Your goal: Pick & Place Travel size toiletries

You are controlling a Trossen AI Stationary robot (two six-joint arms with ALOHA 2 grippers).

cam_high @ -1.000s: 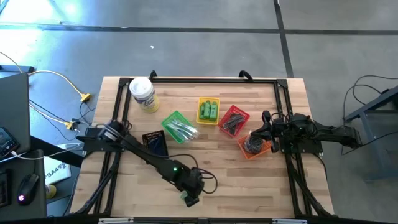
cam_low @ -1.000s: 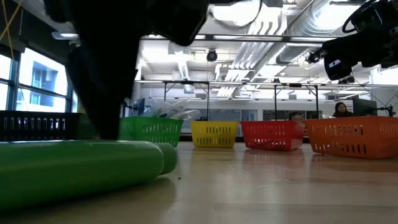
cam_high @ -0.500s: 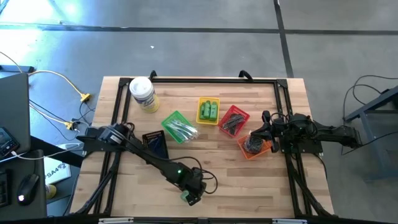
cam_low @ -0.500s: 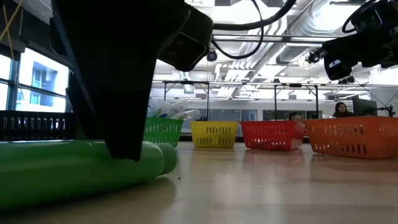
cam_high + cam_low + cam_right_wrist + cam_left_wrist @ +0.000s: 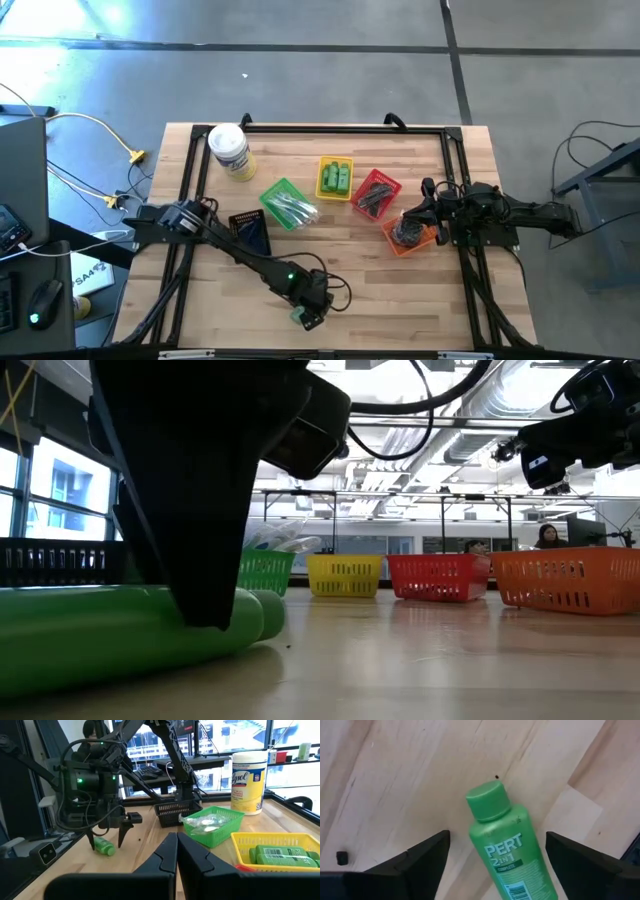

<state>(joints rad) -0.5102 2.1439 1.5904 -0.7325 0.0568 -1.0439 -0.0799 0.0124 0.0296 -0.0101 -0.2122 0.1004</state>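
A small bright green bottle (image 5: 510, 850) lies on its side on the wood near the table's near edge (image 5: 303, 318), cap toward the table's middle. My left gripper (image 5: 497, 840) points steeply down over it, open, with one finger on each side of the bottle's cap end and a gap on both sides. In the low view one dark finger (image 5: 200, 560) stands in front of the bottle (image 5: 100, 630). My right gripper (image 5: 176, 840) waits shut and level at the table's right side (image 5: 425, 205), holding nothing.
Mesh baskets stand across the middle: black (image 5: 250, 232), green (image 5: 285, 203) with clear-wrapped pieces, yellow (image 5: 335, 177) with green bottles, red (image 5: 375, 193) with dark sticks, orange (image 5: 408, 235) with dark discs. A white-lidded yellowish jar (image 5: 230, 150) stands at the far left.
My left gripper has come down toward the green bottle, staying open; in the low view its finger has sunk to just in front of the bottle. The bottle has kept its place.
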